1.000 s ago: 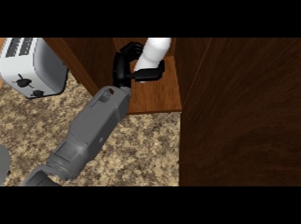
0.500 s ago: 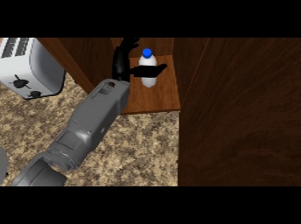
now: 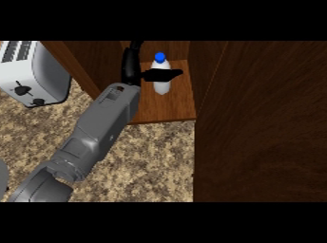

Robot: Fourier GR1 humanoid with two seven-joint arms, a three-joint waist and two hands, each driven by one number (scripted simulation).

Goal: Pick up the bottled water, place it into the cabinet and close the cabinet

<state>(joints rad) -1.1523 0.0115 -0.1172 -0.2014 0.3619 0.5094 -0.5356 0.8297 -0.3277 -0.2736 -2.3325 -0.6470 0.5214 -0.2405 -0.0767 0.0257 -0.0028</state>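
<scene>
While the bottled water [image 3: 161, 75] stands upright on the cabinet shelf [image 3: 173, 102], toward the shelf's back and near its middle, its blue cap shows at the top and its white body below. The one hand [image 3: 139, 71] in view sits just left of it, fingers straight and pointing into the cabinet, the thumb stretched out across the front of the bottle and not closed around it. I cannot tell from here which arm this is. Its grey forearm [image 3: 100, 130] runs down across the shelf's front edge and over the speckled granite counter [image 3: 152, 161]. The open cabinet door [image 3: 272, 123] stands at the right. A silver toaster [image 3: 27, 71] sits at the counter's far left corner.
</scene>
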